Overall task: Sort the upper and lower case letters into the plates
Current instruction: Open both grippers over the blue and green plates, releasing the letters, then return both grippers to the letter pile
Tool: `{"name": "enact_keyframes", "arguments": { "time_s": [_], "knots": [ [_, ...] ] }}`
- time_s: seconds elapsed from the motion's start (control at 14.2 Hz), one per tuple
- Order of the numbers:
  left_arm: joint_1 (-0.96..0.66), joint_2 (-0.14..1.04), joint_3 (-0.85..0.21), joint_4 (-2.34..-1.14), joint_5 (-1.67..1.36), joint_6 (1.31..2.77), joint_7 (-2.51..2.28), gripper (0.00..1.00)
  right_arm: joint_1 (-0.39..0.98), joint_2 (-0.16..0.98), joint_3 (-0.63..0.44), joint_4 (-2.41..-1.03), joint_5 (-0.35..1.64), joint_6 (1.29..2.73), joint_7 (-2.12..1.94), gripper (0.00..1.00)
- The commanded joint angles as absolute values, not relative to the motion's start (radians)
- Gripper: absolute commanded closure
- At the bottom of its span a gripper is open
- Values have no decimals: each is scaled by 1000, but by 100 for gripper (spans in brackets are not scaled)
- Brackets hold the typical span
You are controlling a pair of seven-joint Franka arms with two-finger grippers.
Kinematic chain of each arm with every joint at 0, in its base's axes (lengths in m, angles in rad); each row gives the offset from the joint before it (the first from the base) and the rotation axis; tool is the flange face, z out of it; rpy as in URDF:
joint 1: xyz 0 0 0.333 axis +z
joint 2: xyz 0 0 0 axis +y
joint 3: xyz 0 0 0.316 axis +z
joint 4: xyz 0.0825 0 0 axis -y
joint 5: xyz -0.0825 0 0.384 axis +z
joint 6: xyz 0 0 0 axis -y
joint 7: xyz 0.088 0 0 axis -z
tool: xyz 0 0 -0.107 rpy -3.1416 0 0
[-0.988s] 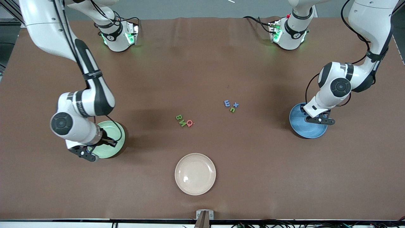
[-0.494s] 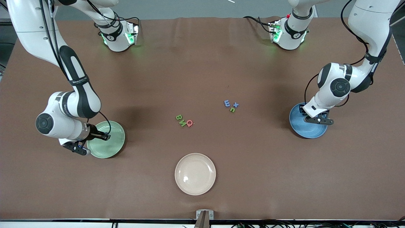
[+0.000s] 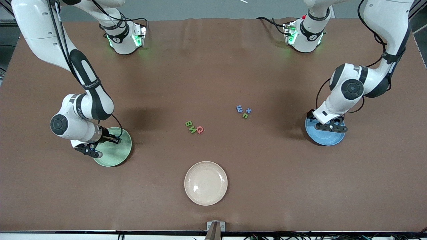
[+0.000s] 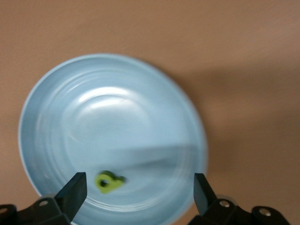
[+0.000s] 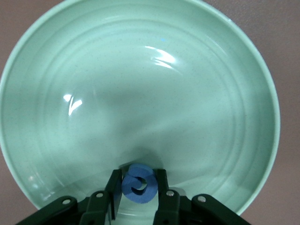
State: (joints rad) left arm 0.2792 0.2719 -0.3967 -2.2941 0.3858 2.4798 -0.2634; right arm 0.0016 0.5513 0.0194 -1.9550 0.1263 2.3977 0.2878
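Note:
My left gripper (image 3: 328, 127) hangs open over the bright blue plate (image 3: 325, 140). In the left wrist view a small green letter (image 4: 108, 182) lies in that plate (image 4: 117, 112), loose between the spread fingers of the left gripper (image 4: 139, 190). Over the pale mint green plate (image 3: 115, 156) my right gripper (image 3: 116, 140) is shut on a blue letter (image 5: 138, 183). The right wrist view shows the letter pinched just above that plate (image 5: 140, 84). On the bare mat lie a green, green and red group (image 3: 193, 127) and a blue, blue and green group (image 3: 244, 111).
A cream-beige plate (image 3: 205, 183) sits near the front edge of the brown mat, midway between the two coloured plates. Both arm bases (image 3: 125, 36) (image 3: 305, 35) stand along the edge farthest from the front camera.
The left gripper has opened and the green letter now lies in the blue plate. The right arm shifted over the mint plate, still holding the blue letter.

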Motion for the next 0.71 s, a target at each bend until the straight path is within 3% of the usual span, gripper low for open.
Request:
{"name": "enact_keyframes", "arguments": {
  "time_s": [0.0,0.07,0.14,0.35,0.63],
  "knots": [
    [285,253,-518,-2237,354,2382,-424,0,-11,500,29,-2003,147,2405,267,64],
    [282,259,-550,-2221,354,2379,-484,0,-9,499,29,-2000,146,2405,267,26],
    [275,271,-578,-2211,354,2379,-550,0,-6,497,29,-1993,146,2401,267,0],
    [259,313,-669,-2171,360,2382,-597,0,34,495,31,-1933,147,2366,302,0],
    [177,370,-675,-2143,354,2384,-565,0,152,499,31,-1873,146,2341,546,0]
  ]
}}
